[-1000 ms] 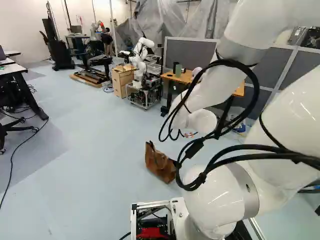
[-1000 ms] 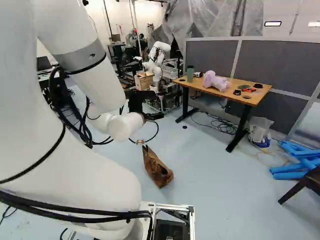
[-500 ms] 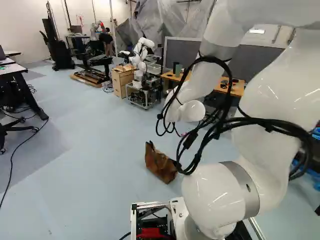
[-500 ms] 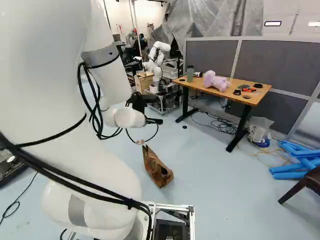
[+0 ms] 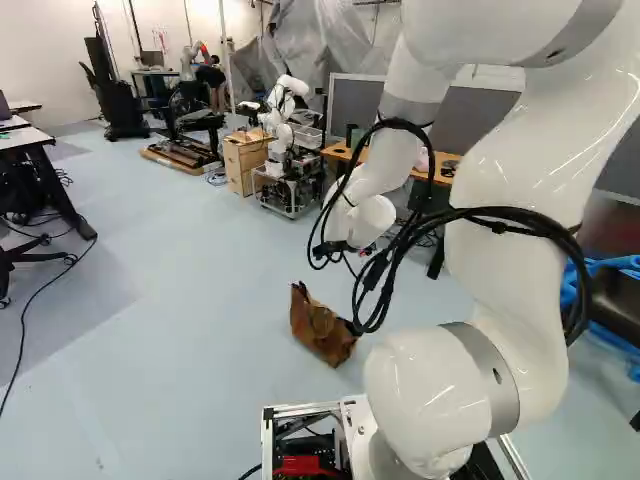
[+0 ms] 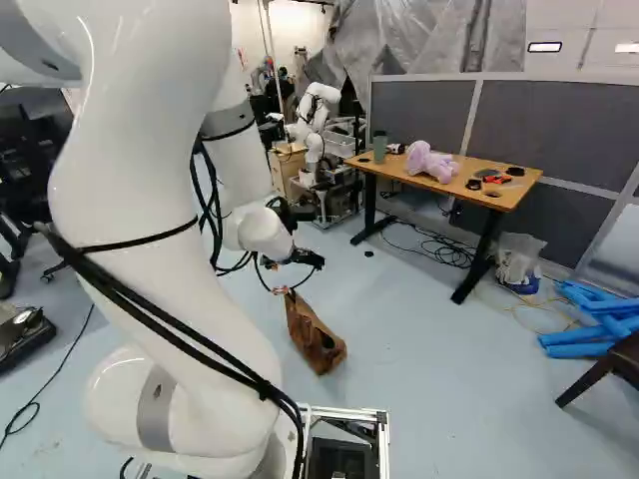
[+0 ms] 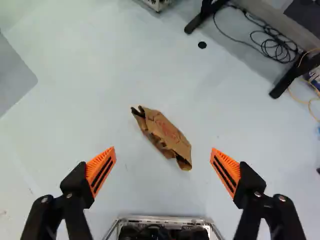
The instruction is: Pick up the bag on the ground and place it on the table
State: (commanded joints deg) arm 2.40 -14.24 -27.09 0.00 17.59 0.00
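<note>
Pale floor [image 7: 75, 100], brown bag [image 7: 162, 132] lying on it ahead of the gripper [image 6: 303, 258].
The arm [image 5: 505, 270] hides part of the table [image 6: 449, 188] in the left base view; fingers wide apart, holding nothing. Its wrist end has shifted left there; the bag hasn't moved.

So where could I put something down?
Bare floor lies between the brown bag and table. The table's front edge beside the purple toy has some room; dark things crowd its right base view's right end.
</note>
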